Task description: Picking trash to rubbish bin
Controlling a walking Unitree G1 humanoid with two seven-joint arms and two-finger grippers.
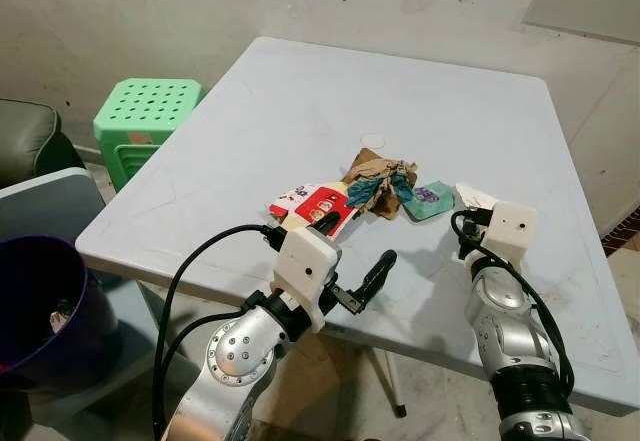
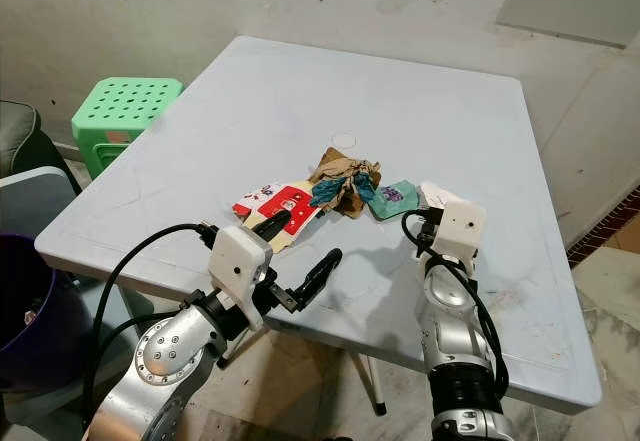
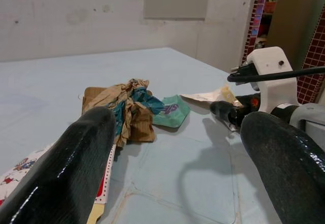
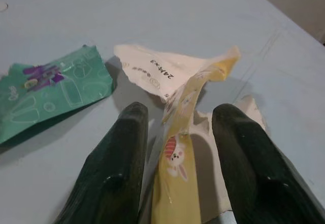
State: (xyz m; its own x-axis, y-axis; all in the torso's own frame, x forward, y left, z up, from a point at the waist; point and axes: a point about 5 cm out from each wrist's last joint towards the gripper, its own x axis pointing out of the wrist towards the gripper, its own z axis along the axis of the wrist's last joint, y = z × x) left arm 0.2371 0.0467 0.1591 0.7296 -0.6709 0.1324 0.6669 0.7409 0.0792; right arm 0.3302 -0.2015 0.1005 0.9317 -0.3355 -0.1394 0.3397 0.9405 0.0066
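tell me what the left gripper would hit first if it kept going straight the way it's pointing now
Probably the crumpled brown paper wad: it lies ahead between the open fingers of the left gripper, with the red and white wrapper just off to one side. Depth is hard to judge.

trash: crumpled brown paper (image 1: 378, 179) | green packet (image 1: 430, 200) | red-white wrapper (image 1: 318, 204) | yellow-white wrapper (image 4: 189, 112) | lying clustered on table

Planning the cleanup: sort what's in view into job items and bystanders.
Job:
yellow-white wrapper, between the right hand's open fingers
green packet
crumpled brown paper
red-white wrapper
purple bin
left hand, open, hovering

Bystanders:
table
green stool
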